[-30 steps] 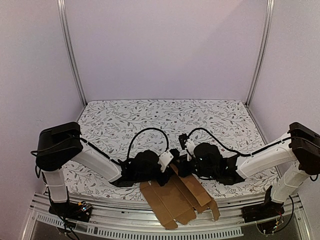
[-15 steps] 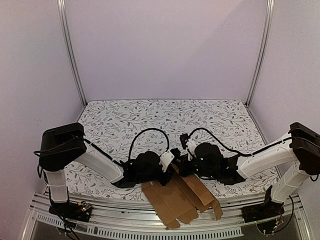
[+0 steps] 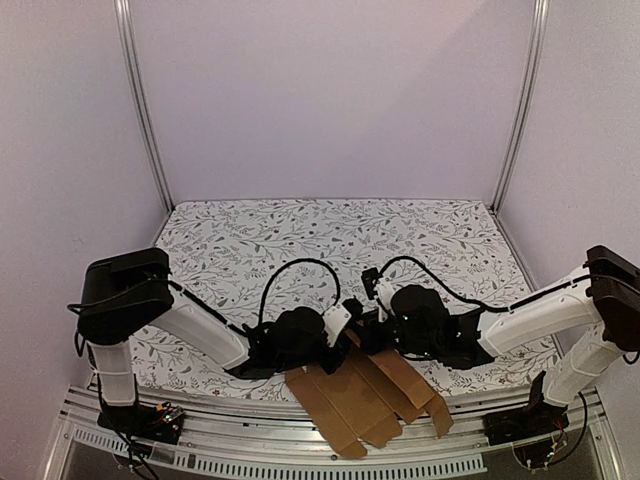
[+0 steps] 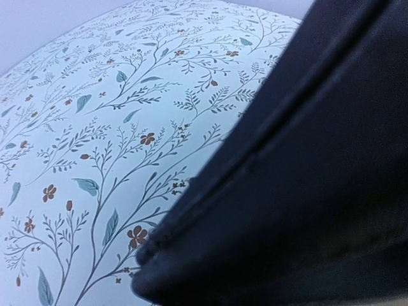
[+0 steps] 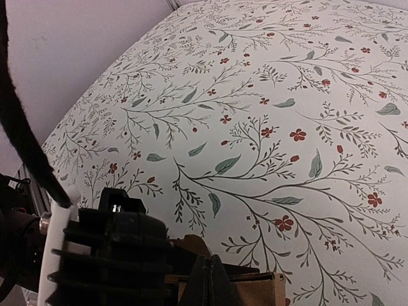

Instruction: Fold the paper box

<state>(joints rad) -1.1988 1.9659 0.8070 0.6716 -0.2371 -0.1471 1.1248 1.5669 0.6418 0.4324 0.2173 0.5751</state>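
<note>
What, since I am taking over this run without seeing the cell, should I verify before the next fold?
1. Paper box formed: not ok, it is only partly folded.
2. Sheet fully on the table: not ok, its near end overhangs the rail.
3. Left gripper shut: ok. Grip on cardboard: cannot tell, something dark blocks the left wrist view.
4. Right gripper shut: ok, its fingers meet beside a cardboard edge. Grip: cannot tell.
5. Grippers clear of each other: cannot tell, they sit close together at the sheet's far edge.
</note>
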